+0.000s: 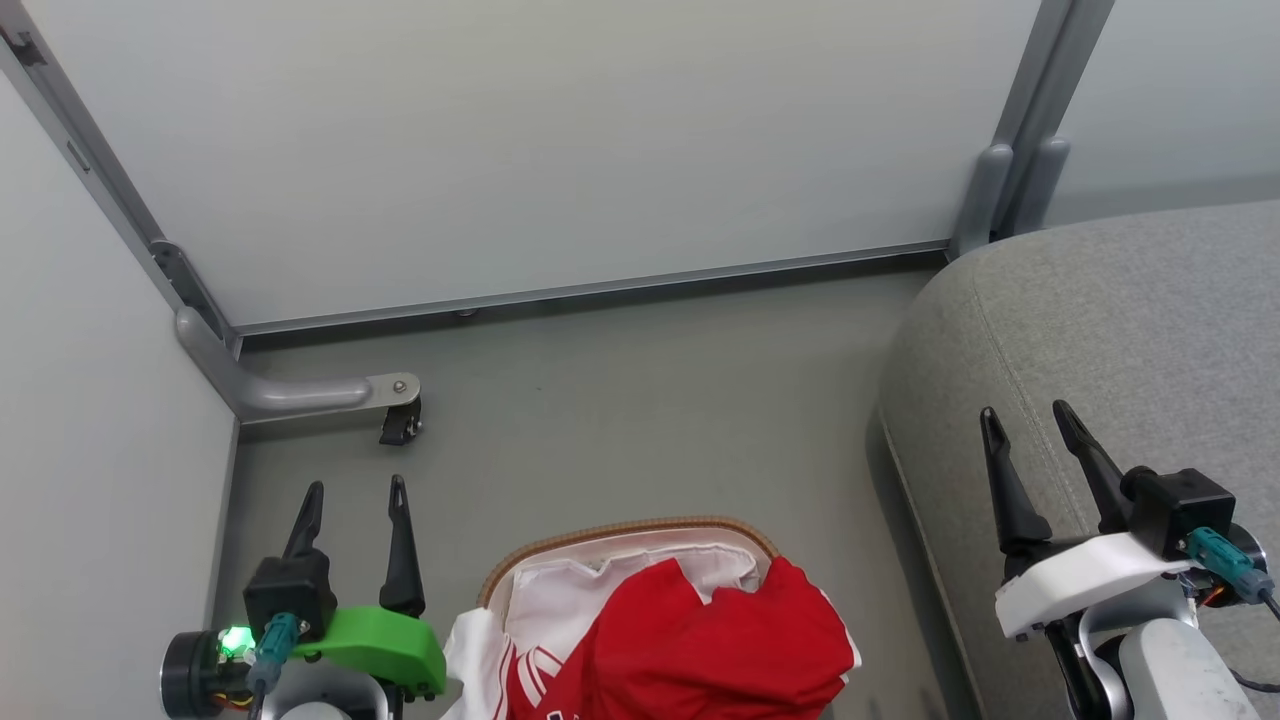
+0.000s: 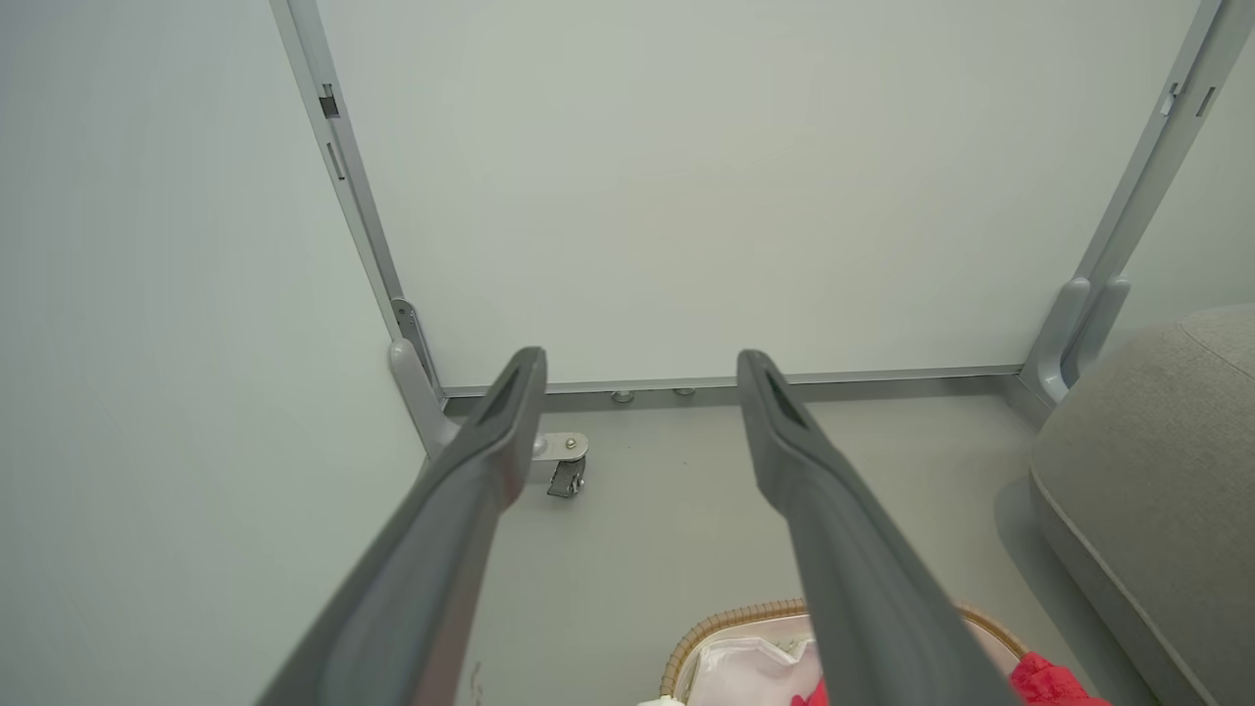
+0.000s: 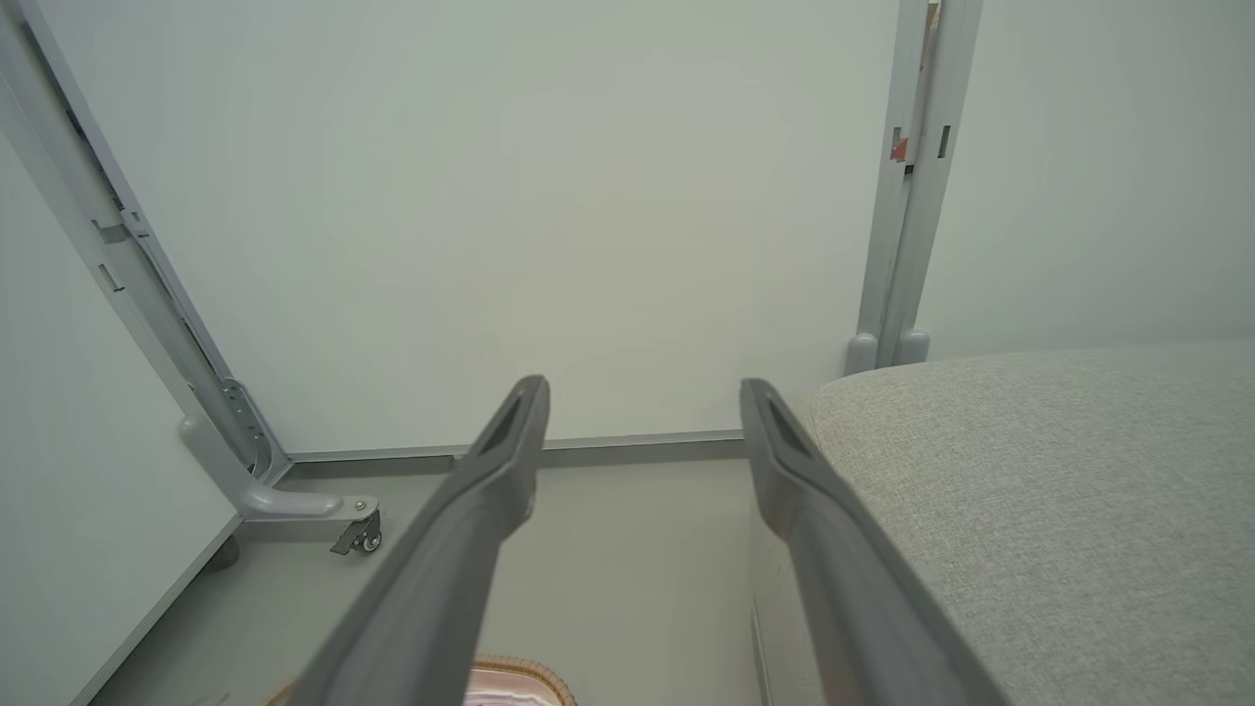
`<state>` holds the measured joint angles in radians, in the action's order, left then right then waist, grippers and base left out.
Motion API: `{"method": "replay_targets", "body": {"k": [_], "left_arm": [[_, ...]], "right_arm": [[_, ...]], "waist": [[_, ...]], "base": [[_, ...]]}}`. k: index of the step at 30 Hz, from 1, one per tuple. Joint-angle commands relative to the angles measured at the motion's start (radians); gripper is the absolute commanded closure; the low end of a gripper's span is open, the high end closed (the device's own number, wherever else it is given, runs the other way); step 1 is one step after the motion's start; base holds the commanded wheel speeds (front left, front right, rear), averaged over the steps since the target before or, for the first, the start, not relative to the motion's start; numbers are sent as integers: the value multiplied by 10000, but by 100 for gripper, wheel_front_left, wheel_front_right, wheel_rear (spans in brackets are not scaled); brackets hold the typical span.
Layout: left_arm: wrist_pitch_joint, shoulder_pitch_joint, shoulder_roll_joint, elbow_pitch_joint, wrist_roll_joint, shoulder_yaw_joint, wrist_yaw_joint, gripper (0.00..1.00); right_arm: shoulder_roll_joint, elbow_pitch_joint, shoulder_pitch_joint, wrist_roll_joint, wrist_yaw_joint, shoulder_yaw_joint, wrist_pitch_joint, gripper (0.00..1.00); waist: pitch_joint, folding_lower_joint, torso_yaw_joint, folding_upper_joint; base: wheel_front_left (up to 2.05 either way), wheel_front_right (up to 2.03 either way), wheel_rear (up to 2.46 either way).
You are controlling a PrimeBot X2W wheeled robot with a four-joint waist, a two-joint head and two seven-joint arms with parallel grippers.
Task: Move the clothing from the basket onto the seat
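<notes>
Clothing (image 1: 700, 650) fills basket (image 1: 620, 527) at six o'clock; seat (image 1: 1100, 330) at three; left gripper (image 1: 356, 484), right gripper (image 1: 1024, 410) splayed, empty.

Basket (image 1: 630, 526), clothing (image 1: 700, 640): partly off-frame.

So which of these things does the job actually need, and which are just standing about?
Part of the job:
- red clothing, heaped in the basket
- grey seat, to the basket's right
- left pincer and right pincer, both open and empty

Just there:
- white liner cloth in the basket
- wall panels
- castor foot
- floor
</notes>
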<state>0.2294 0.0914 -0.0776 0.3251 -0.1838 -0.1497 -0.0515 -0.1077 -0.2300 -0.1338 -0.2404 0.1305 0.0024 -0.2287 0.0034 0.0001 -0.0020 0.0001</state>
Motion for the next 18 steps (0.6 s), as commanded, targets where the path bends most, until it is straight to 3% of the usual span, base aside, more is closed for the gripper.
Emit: {"method": "replay_targets", "body": {"k": [1, 9, 18], "left_arm": [[79, -73, 24, 28, 194, 39, 45, 0], [224, 23, 161, 691, 693, -120, 356, 0], [380, 891, 243, 1352, 1367, -581, 522, 0]], "right_arm": [[-41, 55, -76, 247, 3, -10, -84, 0], [-67, 182, -310, 836, 4, 228, -239, 0], [-143, 532, -1027, 1252, -1, 366, -386, 0]], "waist": [[21, -1, -4, -1], [519, -1, -200, -1], [1926, -1, -605, -1]], "base": [[0, 0, 0], [0, 0, 0], [0, 0, 0]]}}
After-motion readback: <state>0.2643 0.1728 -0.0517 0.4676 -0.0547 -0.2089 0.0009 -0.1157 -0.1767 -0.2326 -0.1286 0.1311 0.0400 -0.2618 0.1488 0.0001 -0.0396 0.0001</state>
